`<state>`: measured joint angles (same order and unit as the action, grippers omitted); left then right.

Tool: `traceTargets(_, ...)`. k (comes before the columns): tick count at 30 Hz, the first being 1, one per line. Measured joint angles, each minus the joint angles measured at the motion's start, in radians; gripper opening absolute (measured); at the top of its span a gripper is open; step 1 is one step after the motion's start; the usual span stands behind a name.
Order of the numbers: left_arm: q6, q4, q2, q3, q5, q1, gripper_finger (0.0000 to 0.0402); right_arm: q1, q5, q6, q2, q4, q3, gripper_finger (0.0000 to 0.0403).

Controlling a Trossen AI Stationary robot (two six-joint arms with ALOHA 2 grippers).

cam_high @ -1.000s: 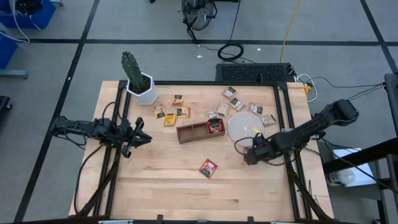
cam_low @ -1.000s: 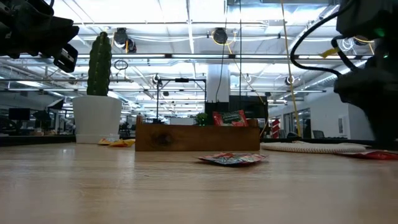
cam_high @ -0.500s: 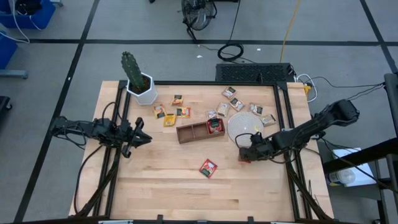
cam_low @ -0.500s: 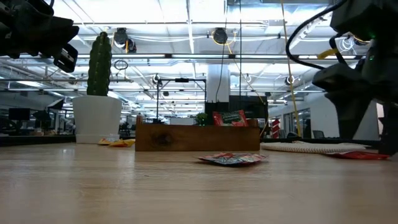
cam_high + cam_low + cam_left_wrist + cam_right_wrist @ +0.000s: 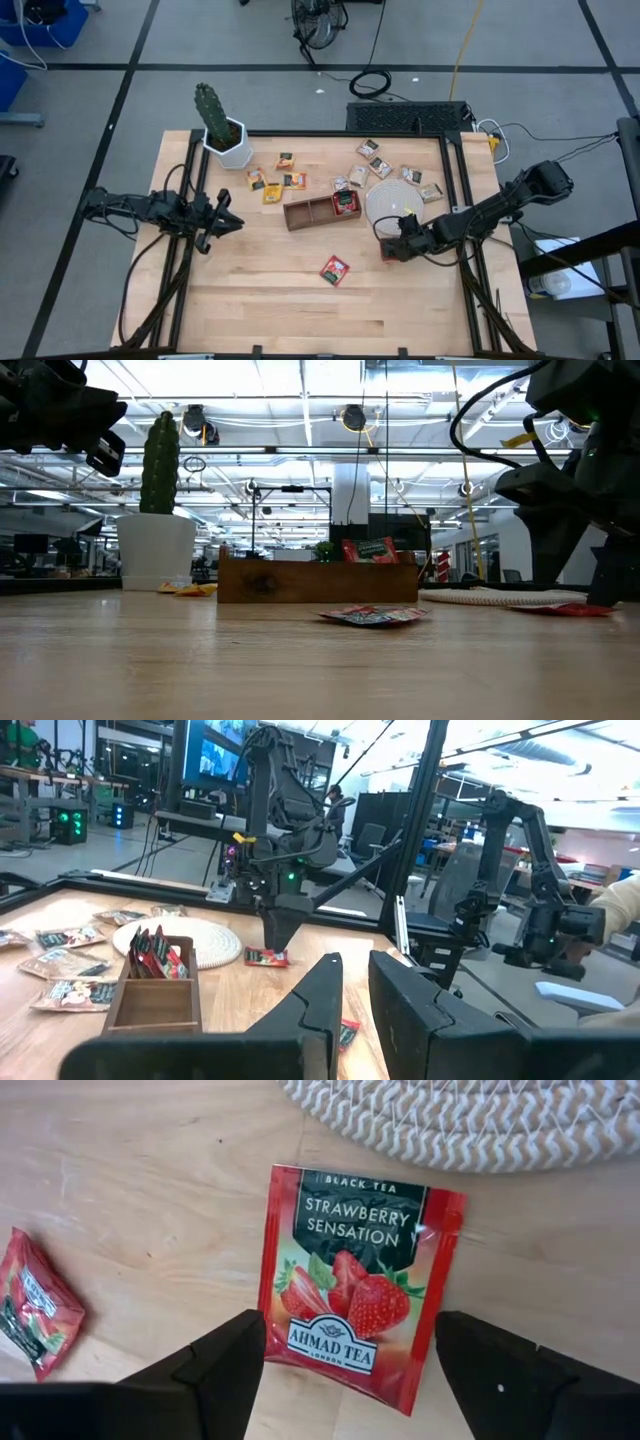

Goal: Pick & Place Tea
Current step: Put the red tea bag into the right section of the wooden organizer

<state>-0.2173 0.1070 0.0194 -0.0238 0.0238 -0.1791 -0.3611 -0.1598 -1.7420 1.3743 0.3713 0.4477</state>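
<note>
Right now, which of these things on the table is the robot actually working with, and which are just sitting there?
Part of the job:
- red strawberry sachet, between the open right gripper fingers
- second red sachet on bare wood
- wooden tray, red sachets in one end

Just there:
- loose sachets behind the tray
- potted cactus
- woven round mat
- left gripper, waiting

Red strawberry tea sachet (image 5: pixel 358 1287) lies flat on the surface; another red one (image 5: pixel 334 270) lies apart, more stand in the tray (image 5: pixel 309 214).
</note>
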Motion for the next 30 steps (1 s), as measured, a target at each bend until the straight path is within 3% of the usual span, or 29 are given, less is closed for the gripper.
traceTargets(5,0.000,0.001,0.000,0.000,0.000,0.000,0.0058,-0.009,0.033,-0.016,0.000,0.002,0.000,0.0241)
traceTargets(12,0.000,0.001,0.000,0.000,0.000,0.000,0.0058,-0.012,0.073,0.025,0.004,0.044,0.023,0.0165)
traceTargets(20,0.000,0.001,0.000,0.000,0.000,0.000,0.0058,0.036,0.236,0.221,-0.012,0.060,0.234,0.0141)
traceTargets(24,0.000,0.000,0.000,0.000,0.000,0.000,0.0058,0.013,0.205,0.445,-0.026,-0.240,0.371,0.0140)
traceTargets(30,0.000,0.003,0.000,0.000,0.000,0.000,0.0058,-0.129,-0.049,1.049,0.011,-0.907,0.379,0.0139)
